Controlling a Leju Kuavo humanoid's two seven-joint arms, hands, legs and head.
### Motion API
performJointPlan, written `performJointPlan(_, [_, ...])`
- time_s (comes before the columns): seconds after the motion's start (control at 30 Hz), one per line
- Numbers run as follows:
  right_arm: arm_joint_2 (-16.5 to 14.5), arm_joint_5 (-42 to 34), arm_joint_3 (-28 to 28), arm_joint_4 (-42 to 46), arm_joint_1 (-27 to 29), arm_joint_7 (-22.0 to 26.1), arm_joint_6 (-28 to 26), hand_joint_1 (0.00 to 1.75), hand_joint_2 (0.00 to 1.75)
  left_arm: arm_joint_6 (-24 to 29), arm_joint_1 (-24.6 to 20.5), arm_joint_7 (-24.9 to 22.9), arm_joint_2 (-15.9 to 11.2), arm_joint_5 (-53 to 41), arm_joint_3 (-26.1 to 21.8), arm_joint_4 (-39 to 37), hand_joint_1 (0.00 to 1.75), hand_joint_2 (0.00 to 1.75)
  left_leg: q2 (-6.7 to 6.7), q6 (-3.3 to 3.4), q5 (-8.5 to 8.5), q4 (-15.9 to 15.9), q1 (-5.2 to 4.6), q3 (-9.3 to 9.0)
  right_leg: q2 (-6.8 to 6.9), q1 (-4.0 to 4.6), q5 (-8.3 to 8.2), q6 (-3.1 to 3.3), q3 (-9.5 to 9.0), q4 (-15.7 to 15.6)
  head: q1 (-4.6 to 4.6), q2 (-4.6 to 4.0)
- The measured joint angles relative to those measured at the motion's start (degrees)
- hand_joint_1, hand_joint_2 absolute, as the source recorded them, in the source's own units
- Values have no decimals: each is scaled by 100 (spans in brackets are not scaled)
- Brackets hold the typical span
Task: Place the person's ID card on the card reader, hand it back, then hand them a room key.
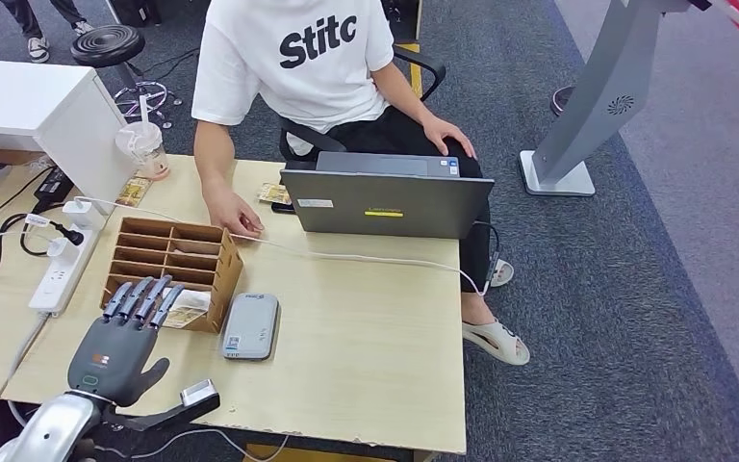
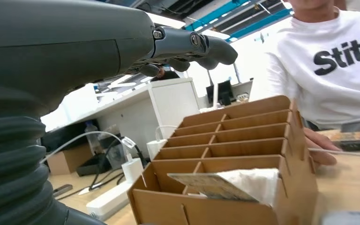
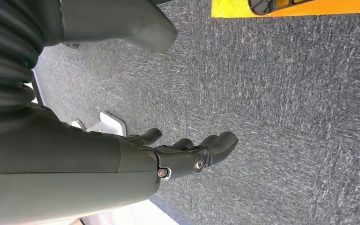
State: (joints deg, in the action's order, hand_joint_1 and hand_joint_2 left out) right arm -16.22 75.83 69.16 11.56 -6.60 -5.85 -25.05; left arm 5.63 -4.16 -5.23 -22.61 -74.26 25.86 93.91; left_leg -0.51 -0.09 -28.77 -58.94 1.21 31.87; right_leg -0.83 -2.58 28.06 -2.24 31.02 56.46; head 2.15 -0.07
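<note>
On the table, at about 7 o'clock from the laptop [image 1: 385, 200], the left hand [image 1: 120, 342] hovers with its fingers apart and nothing in them, just over the near end of the cardboard slot box [image 1: 175, 265], where a card [image 2: 211, 186] lies tilted. That card looks thin, stiff, light and slippery, so pinching its raised edge seems best. The grey card reader [image 1: 251, 326] sits at 3 o'clock of this hand, and the right hand [image 3: 187, 157] hangs over carpet, loosely curled and holding nothing.

One laptop [image 1: 385, 197], one card reader [image 1: 251, 325], one wooden organizer [image 1: 173, 258], one power strip [image 1: 61, 271], one plastic cup [image 1: 142, 146].
</note>
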Motion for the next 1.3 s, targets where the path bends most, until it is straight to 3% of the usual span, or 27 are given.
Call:
performJointPlan(0.5, [1, 38, -25, 0, 0, -61, 3, 0, 175, 226, -127, -152, 423, -272, -525, -364, 0, 175, 0, 0, 0, 0, 0, -1, -1, 0, 0, 0, 0, 0, -1, 0])
performJointPlan(1.3, [3, 110, -236, 0, 2, -106, 90, 0, 175, 372, -342, -65, 846, -477, -739, -1417, 0, 175, 0, 0, 0, 0, 0, 0, -1, 0, 0, 0, 1, 0, 0, 0])
